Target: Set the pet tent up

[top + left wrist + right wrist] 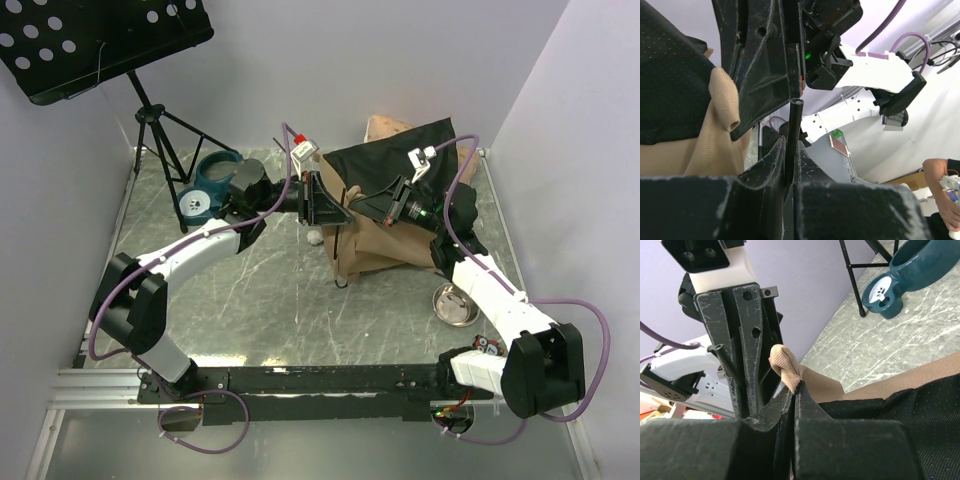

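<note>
Pinching the pole (794,120) upright with the left gripper (790,160); nipping a tan fold of the tent (785,362) with the right gripper (794,400), tip to tip.

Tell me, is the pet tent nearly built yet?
Not nearly. The pet tent is only partly standing. In hand: the left claw pinches a thin black pole, and the right claw pinches the tan fabric tube beside it. Left to do: threading poles and raising it fully.
</note>
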You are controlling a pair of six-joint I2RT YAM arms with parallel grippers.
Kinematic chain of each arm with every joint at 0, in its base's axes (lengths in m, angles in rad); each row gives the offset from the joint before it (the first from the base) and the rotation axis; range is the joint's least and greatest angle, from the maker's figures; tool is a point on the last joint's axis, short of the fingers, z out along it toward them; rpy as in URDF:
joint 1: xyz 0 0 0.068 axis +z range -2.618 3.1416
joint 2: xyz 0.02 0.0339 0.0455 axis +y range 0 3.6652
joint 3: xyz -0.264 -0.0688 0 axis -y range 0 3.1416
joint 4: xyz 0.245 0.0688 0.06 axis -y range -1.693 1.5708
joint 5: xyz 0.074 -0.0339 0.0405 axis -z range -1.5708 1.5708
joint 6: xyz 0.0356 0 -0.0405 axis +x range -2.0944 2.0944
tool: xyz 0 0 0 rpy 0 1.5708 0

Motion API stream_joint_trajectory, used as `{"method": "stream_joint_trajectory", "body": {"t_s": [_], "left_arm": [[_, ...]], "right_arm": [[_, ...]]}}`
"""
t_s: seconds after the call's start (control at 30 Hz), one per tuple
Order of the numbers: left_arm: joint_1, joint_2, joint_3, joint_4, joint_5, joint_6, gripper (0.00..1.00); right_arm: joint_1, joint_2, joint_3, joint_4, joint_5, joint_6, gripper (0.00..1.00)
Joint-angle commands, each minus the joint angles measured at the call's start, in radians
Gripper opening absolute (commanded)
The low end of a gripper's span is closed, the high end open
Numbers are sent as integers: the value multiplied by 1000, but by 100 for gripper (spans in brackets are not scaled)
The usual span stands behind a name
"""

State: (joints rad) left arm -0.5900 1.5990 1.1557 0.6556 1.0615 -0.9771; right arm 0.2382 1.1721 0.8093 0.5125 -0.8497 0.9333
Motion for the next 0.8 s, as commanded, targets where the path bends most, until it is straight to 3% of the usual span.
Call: {"method": "stream_joint_trajectory", "body": {"t_s": [0.0,0.33,0.77], "left_arm": [[-30,55,-67,-307,129,23,1],[-47,101,-30,-366,132,60,1],[-62,102,-79,-310,147,9,1]], "right_arm": [[-59,-75,64,254,201,59,0],[-59,-80,79,300,178,55,0],[-68,-78,117,342,156,32,0]]}}
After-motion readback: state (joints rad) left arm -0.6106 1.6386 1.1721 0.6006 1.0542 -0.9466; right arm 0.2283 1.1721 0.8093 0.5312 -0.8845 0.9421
